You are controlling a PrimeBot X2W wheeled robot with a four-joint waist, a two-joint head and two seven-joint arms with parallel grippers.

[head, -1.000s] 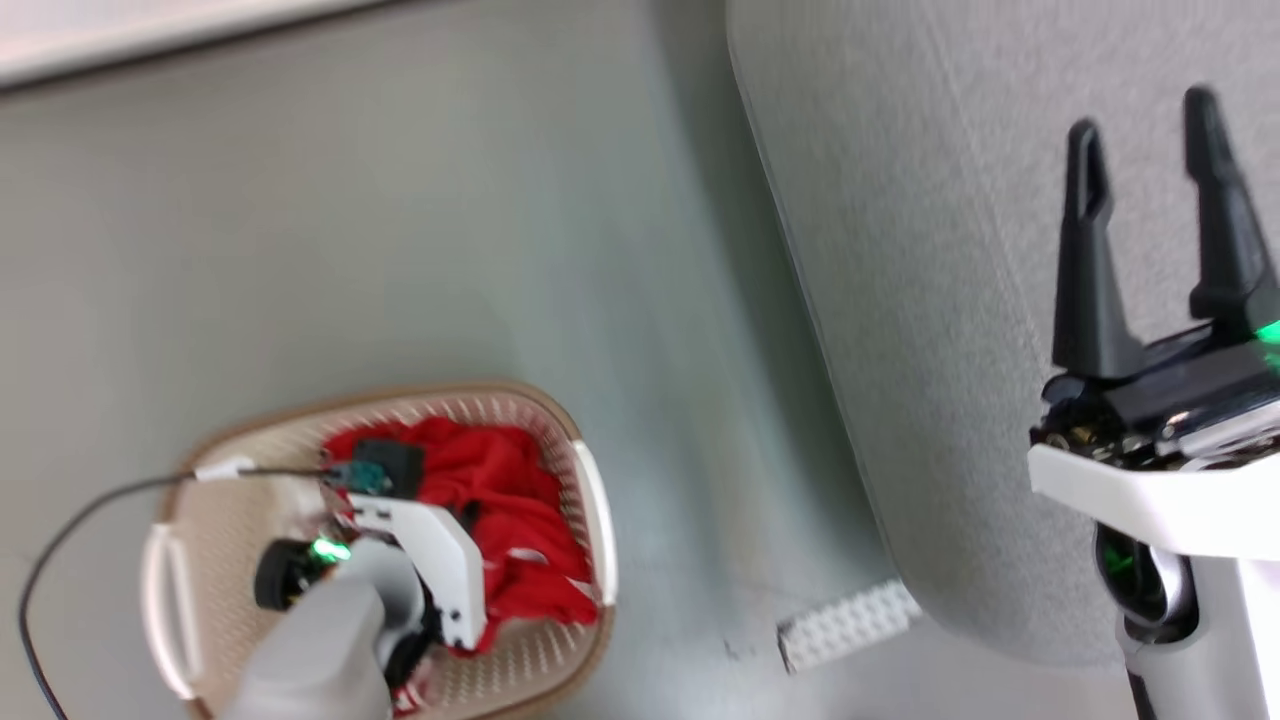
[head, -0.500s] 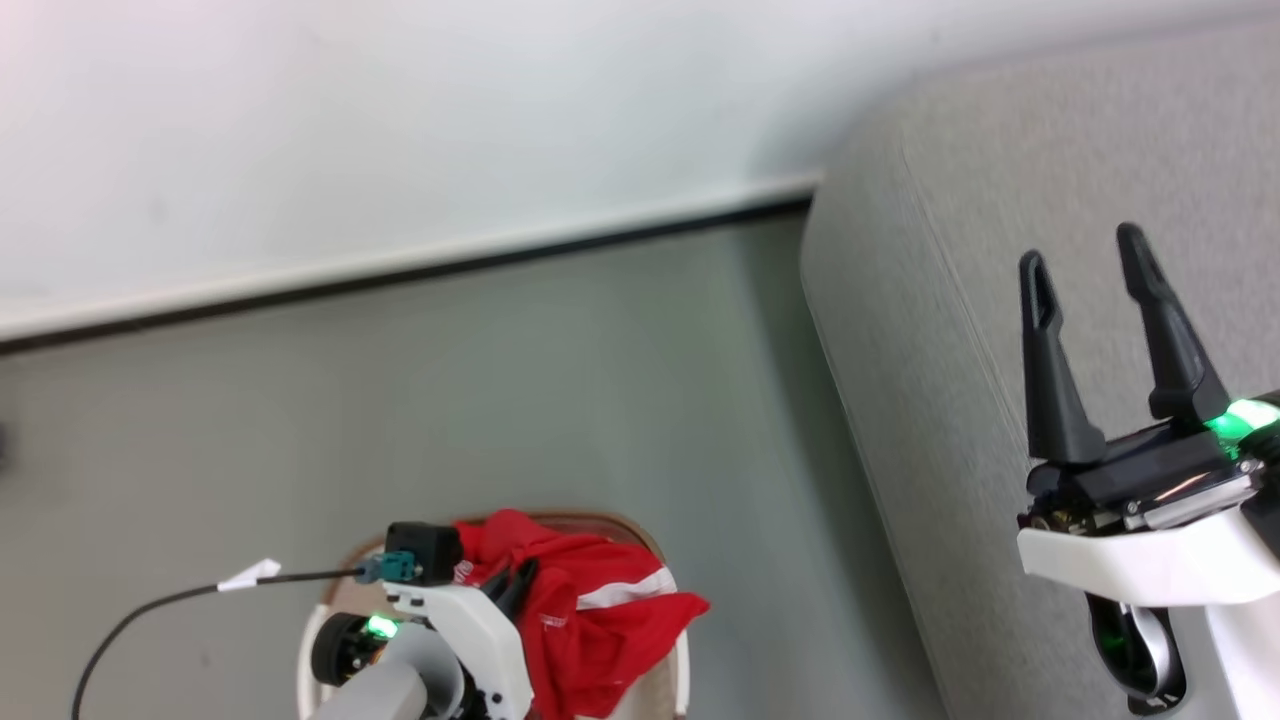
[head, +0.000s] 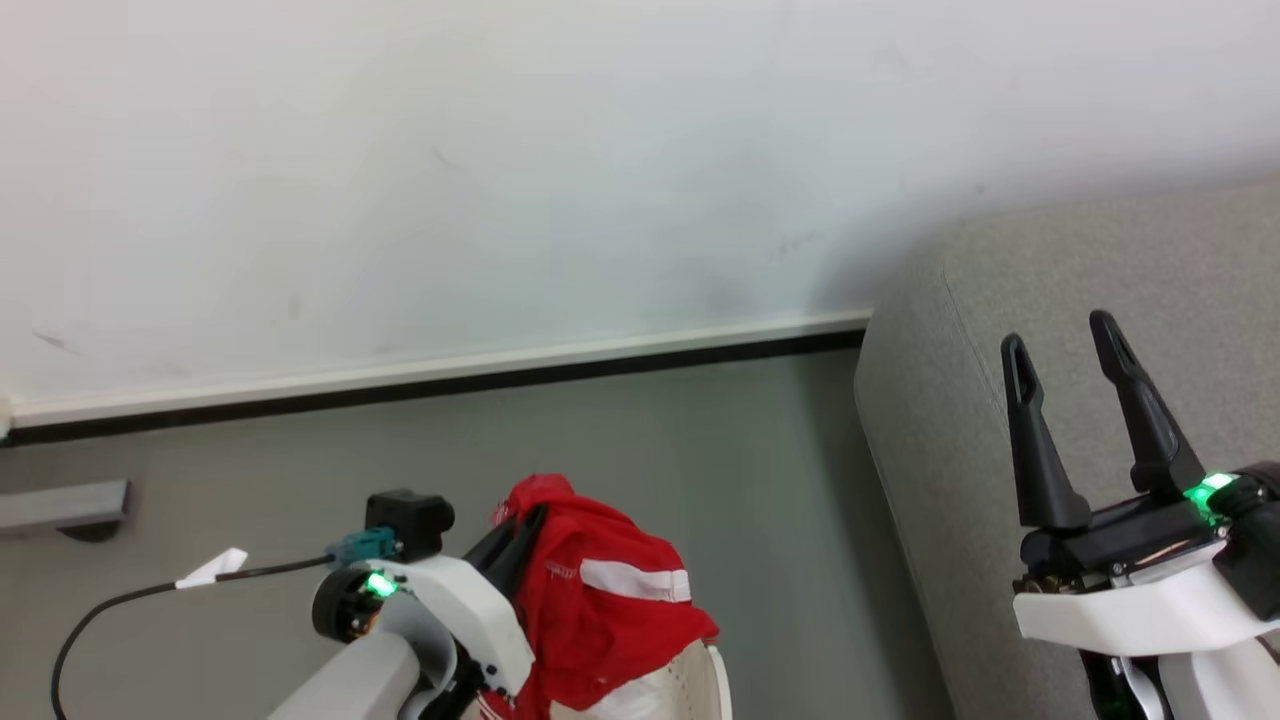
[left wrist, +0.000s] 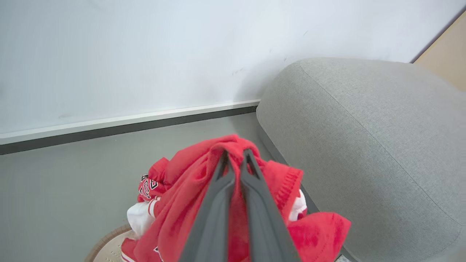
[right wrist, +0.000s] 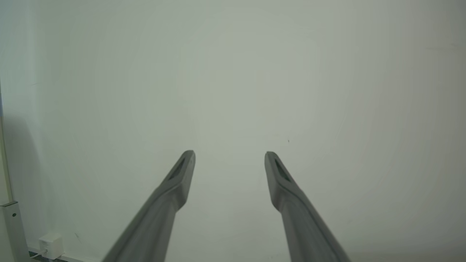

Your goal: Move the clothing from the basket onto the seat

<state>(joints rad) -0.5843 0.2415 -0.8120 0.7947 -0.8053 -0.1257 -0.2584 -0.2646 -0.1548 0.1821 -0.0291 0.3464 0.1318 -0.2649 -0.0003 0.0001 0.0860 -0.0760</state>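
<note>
The carrying step is in hand: the left hand [left wrist: 235,155], its 2 fingers clamped on the clothing [left wrist: 182,193], holds it over the basket [head: 692,688] near the seat [left wrist: 364,145], while the right hand [head: 1058,335] waits with fingers apart; next, I think, it must swing the clothing above the seat and let go.

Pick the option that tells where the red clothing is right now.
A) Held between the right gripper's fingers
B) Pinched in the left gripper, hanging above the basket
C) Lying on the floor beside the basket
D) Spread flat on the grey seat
B: the left gripper is shut on the clothing, which hangs bunched above the basket, apart from the seat; the right gripper is open and holds nothing.
</note>
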